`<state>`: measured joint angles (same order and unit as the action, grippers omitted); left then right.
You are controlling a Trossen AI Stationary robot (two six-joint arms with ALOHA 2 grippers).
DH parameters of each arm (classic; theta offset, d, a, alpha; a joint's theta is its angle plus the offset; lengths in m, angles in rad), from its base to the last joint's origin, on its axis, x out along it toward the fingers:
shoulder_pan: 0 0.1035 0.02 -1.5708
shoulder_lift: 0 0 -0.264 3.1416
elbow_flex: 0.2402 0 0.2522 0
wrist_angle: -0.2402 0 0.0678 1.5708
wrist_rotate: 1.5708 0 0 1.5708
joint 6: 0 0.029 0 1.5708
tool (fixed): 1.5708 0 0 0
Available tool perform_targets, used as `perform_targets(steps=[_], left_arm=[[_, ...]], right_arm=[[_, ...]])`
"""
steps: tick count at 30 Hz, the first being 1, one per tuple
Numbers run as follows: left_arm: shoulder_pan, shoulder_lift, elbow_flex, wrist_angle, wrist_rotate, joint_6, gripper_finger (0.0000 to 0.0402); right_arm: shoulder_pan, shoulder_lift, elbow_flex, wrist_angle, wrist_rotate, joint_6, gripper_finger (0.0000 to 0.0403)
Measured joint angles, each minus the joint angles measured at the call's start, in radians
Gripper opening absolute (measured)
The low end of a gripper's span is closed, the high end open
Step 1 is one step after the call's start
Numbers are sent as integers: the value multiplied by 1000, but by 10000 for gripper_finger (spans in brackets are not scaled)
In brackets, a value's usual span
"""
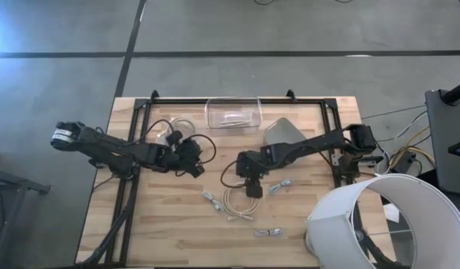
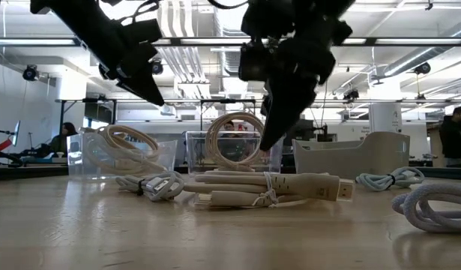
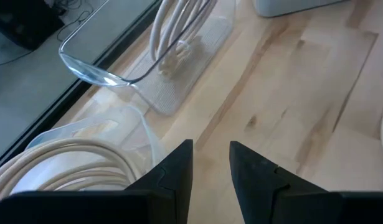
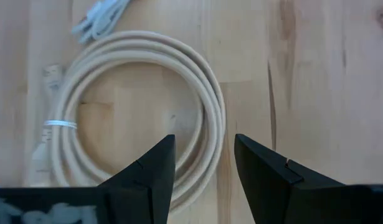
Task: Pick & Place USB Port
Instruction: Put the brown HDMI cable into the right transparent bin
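Observation:
A cream USB cable [image 4: 135,118] lies coiled and tied flat on the wooden table, also in the high view [image 1: 241,203] and the low view [image 2: 275,191]. My right gripper [image 4: 203,168] hangs open just above the coil's edge, pointing down [image 1: 252,185], and touches nothing. My left gripper [image 3: 210,165] is open and empty above the table's left middle [image 1: 191,158], next to a small clear tub [image 3: 126,124] that holds another coiled cable [image 3: 66,158]. A clear bin [image 1: 232,113] at the far edge holds one more cable [image 3: 175,37].
Small white bundled cables lie near the coil: one to its left [image 1: 211,200], one to its right [image 1: 280,184], one nearer the front [image 1: 268,232]. A grey box [image 1: 282,131] stands beside the bin. A white lampshade [image 1: 387,224] overhangs the table's near right corner.

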<state>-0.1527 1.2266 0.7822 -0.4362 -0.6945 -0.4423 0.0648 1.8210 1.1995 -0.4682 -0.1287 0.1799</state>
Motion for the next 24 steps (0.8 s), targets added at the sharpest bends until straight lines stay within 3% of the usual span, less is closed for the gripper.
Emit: perform_targets(steps=[5,10,16,24], left_arm=[[-4,0,0,19,0,0,106],[-3,0,0,18,-1,-3,106],[-3,0,0,18,-1,-5,106],[-3,0,0,18,-1,-5,106]], right_arm=[[20,0,-95,150,2,-2,160],[24,0,-143,171,96,8,160],[26,0,-206,319,98,53,160],[25,0,-215,334,94,123,160]])
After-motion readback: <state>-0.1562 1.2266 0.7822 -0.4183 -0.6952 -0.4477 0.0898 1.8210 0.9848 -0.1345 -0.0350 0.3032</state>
